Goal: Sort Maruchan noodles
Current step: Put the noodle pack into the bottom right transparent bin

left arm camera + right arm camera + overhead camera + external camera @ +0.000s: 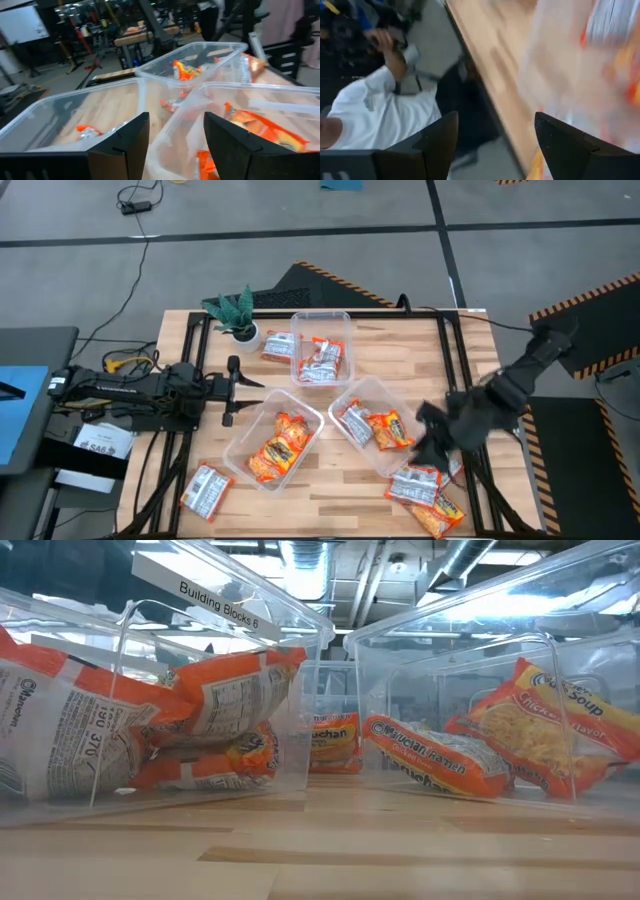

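Right gripper (pixel 428 442), jaws wide and empty, hovers above crinkly orange-and-silver plastic noodle packets (pixel 425 495) on the pale wooden tabletop (pixel 330 490); left gripper (pixel 232 391) waits, jaws about half open.

So the top cam hangs straight above and gets the whole surface (pixel 330 480) plus both arms. The low one sits right at surface height, super close to two clear tubs (pixel 210 690), looking level through them into the room. Left wrist cam peeks past its own left claw (pixel 175 145) across all three tubs, the same ones the top cam covers. Right wrist cam looks past the right claw (pixel 495 145) over the surface's edge at a person (pixel 380 105) beyond it.
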Motion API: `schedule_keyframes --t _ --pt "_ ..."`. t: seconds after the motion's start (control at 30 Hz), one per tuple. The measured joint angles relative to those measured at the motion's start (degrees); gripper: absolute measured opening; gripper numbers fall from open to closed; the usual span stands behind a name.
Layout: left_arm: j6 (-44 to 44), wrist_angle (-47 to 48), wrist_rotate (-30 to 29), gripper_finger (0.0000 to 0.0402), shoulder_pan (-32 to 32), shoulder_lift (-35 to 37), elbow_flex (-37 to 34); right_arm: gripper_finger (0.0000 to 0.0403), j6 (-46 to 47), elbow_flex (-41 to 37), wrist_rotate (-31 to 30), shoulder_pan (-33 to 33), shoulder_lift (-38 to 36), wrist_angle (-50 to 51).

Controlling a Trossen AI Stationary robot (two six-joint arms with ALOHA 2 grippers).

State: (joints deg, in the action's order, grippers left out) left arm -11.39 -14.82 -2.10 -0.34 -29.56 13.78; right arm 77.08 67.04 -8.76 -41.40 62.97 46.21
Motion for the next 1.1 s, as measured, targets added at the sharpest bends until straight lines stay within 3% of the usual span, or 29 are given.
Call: schedule_keyframes --t 0.23,0.4,0.73,1.1 --pt "0.0 2.0 -1.6 0.0176 0.0 0.0 0.0 0.0286 29.1 2.1 1.4 -12.4 8.1 11.6" --pt "0.5 2.5 -1.6 0.0176 0.0 0.0 0.0 0.0286 40.5 2.2 3.2 -15.5 14.1 20.2" --pt "5.1 7.4 -1.6 0.0176 0.0 0.0 0.0 0.0286 32.3 2.3 8.5 -15.8 25.8 11.9" --pt "8.1 7.6 -1.6 0.0176 0.0 0.0 0.0 0.0286 25.5 2.2 10.1 -13.3 34.1 18.6"
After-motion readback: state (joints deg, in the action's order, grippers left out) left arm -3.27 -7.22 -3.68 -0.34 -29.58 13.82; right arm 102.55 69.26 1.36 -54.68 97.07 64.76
